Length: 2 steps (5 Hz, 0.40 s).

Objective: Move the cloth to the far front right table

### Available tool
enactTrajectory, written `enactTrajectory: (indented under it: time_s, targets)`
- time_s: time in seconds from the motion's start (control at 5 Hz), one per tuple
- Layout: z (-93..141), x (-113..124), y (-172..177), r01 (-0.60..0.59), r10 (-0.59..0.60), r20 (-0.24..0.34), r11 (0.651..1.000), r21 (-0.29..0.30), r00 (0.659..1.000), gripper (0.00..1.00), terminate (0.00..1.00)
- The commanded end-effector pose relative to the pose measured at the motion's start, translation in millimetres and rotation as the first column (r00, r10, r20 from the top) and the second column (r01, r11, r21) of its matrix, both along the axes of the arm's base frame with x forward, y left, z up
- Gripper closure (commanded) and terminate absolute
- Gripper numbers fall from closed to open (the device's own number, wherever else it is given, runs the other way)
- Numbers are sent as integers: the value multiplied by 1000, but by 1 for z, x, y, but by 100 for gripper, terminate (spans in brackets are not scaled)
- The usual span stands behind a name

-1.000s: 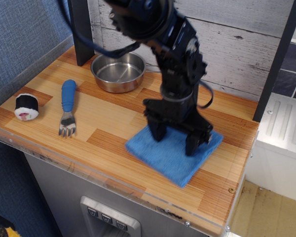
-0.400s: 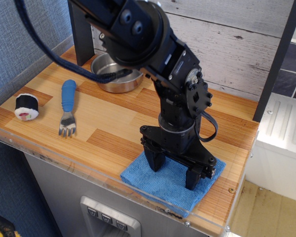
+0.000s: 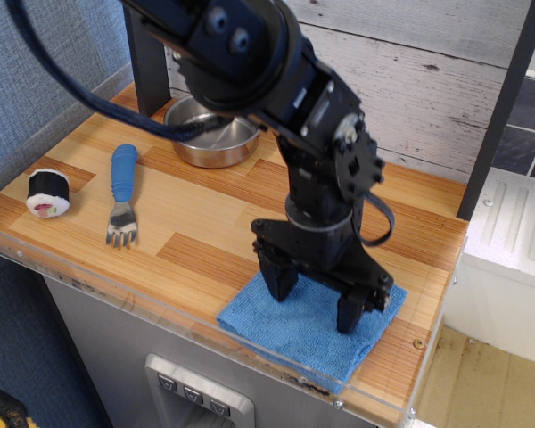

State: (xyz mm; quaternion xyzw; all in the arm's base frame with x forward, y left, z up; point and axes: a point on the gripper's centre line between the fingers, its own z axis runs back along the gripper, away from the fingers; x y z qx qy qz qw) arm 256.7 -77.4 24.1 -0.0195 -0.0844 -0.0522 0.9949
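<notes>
- Lying flat at the front right corner of the table (image 3: 205, 209), the cloth (image 3: 305, 330), a fuzzy blue folded square, with its near corner reaching the clear acrylic edge (image 3: 187, 323).
- Standing over the cloth, the black gripper (image 3: 316, 301), fingers spread wide apart, one finger (image 3: 279, 278) at the cloth's left back part and the other (image 3: 352, 308) toward its right side.
- Pointing straight down, both fingertips at or just above the cloth surface; cannot tell whether touching or slightly clear of it.
- Pinching nothing between the fingers; only flat towel visible in the gap.
- Rising behind the gripper, a bulky black arm (image 3: 276, 80) with a dark cable (image 3: 62, 71) looping up to the left.
- Sitting at the back of the table, partly hidden by the arm, a round steel pan (image 3: 216, 141), well apart from the cloth.
- Lying on the left half of the table, a blue-handled fork (image 3: 122, 192), tines toward the front edge.
- Resting near the left edge, just left of the fork, a small sushi roll toy (image 3: 47, 193), black outside with a white end.
- Backing the scene, a whitewashed plank wall (image 3: 428, 80), with a dark post (image 3: 147, 67) just left of the pan.
</notes>
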Motion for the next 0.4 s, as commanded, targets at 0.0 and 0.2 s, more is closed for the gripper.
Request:
enactTrajectory:
  time_s: [0.0,0.2]
  targets:
    - [56,21,9,-64,68,116,997,-36,991,0,0]
    - [76,24,8,-79,86,137,995,-60,987,0,0]
